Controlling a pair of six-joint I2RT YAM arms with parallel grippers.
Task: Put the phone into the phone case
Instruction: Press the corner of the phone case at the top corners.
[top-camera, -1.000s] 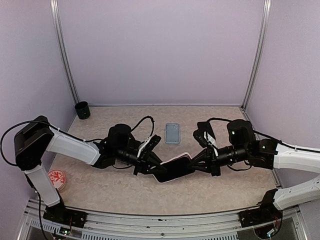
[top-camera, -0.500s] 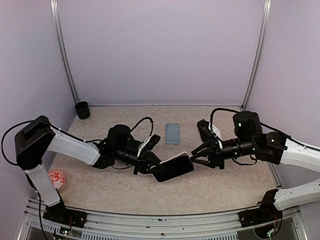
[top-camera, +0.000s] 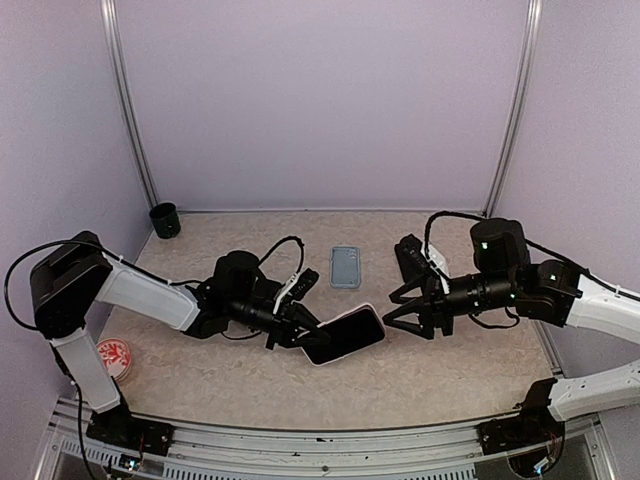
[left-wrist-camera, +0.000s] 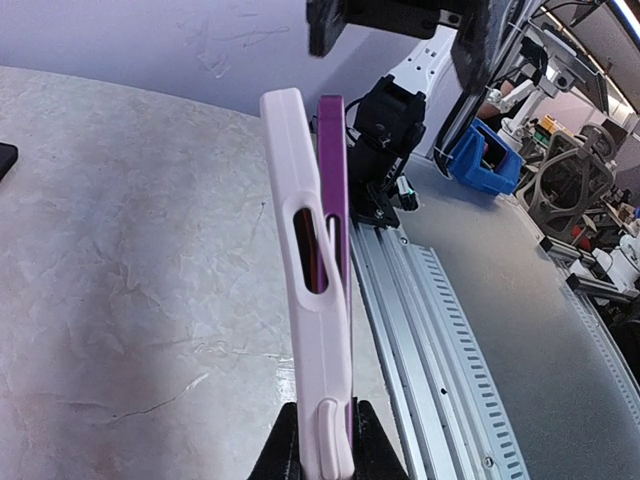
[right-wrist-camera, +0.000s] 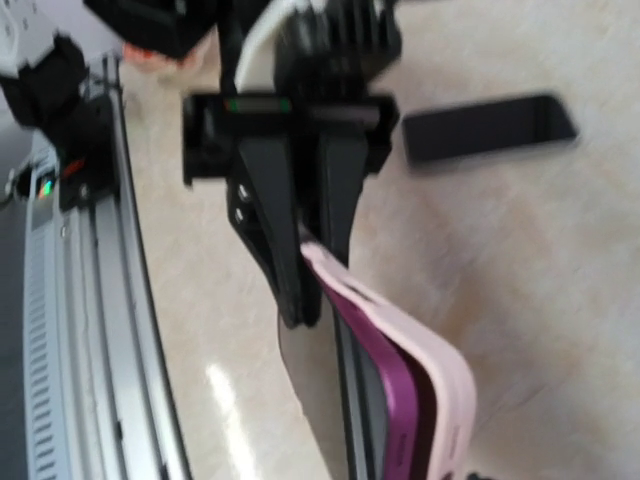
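The purple phone (top-camera: 350, 337) sits partly inside the pale pink phone case (left-wrist-camera: 310, 300). It is held tilted well above the table in the middle of the top view. My left gripper (top-camera: 306, 335) is shut on the case's left end, its black fingers (right-wrist-camera: 290, 240) clamping both sides. In the left wrist view the phone's purple edge (left-wrist-camera: 333, 170) stands slightly apart from the case near the far end. My right gripper (top-camera: 394, 309) is open, just right of the phone and not touching it. The right wrist view looks along the phone (right-wrist-camera: 400, 400) from close up.
A light blue flat case or phone (top-camera: 345, 267) lies behind the held phone, and a black flat slab (right-wrist-camera: 490, 128) lies next to it. A dark cup (top-camera: 164, 220) stands at the back left, a red-and-white dish (top-camera: 115, 357) at the front left. A metal rail (top-camera: 300, 440) runs along the near edge.
My right gripper has let go of the phone's right end, opened, and drawn back to the right. The left gripper still holds the cased phone in nearly the same place.
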